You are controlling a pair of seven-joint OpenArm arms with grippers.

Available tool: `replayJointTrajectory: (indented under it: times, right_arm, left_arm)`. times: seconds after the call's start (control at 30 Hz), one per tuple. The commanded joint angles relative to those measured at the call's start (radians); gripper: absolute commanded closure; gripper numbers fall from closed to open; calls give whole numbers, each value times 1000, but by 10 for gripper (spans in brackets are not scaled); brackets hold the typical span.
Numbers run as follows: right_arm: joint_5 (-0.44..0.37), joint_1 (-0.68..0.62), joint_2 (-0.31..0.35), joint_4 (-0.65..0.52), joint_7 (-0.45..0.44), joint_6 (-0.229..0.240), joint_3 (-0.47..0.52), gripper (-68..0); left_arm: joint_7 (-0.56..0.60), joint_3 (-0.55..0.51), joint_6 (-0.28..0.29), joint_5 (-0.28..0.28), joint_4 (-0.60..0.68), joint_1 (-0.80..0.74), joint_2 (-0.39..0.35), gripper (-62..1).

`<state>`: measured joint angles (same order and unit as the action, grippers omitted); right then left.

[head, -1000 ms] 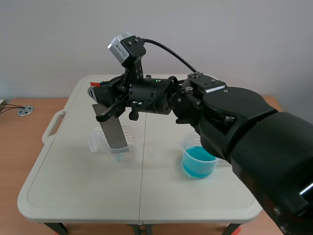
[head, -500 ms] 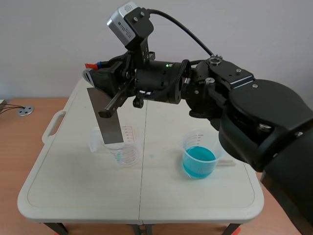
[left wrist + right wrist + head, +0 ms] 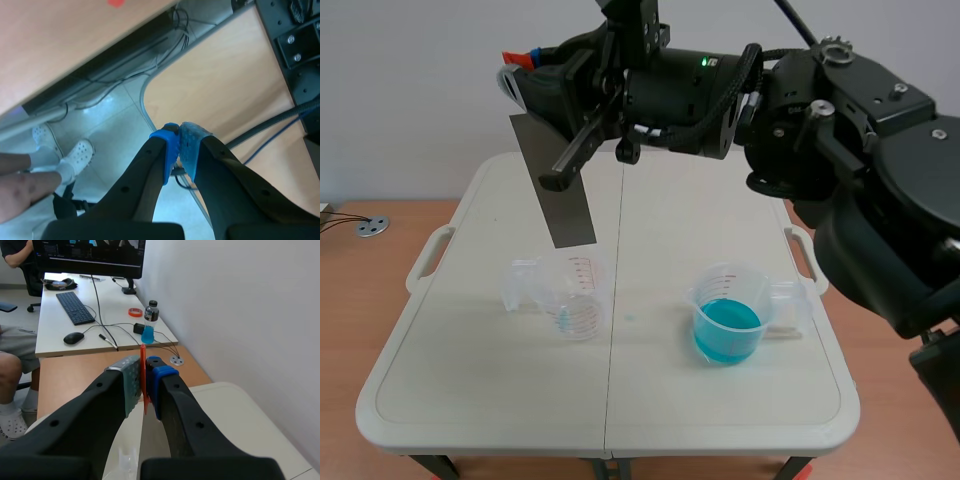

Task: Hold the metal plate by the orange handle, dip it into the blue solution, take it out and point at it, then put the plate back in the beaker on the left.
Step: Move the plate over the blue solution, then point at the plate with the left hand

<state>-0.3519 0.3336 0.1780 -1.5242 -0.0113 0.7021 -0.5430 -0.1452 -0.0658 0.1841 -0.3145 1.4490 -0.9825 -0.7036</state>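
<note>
Right gripper [image 3: 145,371]: clamped on the orange handle [image 3: 143,354]. The metal plate [image 3: 560,185] hangs above the left beaker [image 3: 570,295]. Carry it right, keep it vertical, centre it over the blue solution [image 3: 727,322], and lower it clear of the rim. Left gripper [image 3: 178,140]: fingers together, holding nothing.
</note>
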Motion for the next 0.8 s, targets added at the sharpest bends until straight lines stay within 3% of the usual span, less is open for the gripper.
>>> replayJointTrajectory:
  times: [0.0,0.23,0.77]
  right_arm:
    - [-20,6,11,-36,0,-2,20,-13]
    - [-43,-25,55,-130,17,-2,63,-13]
    - [-162,-170,240,-327,27,-1,209,-13]
  left_arm:
    - [13,-6,1,-4,19,9,-3,-19]
    - [13,-43,-17,-35,50,88,-32,-19]
    - [13,-133,-16,-33,135,308,-32,-19]
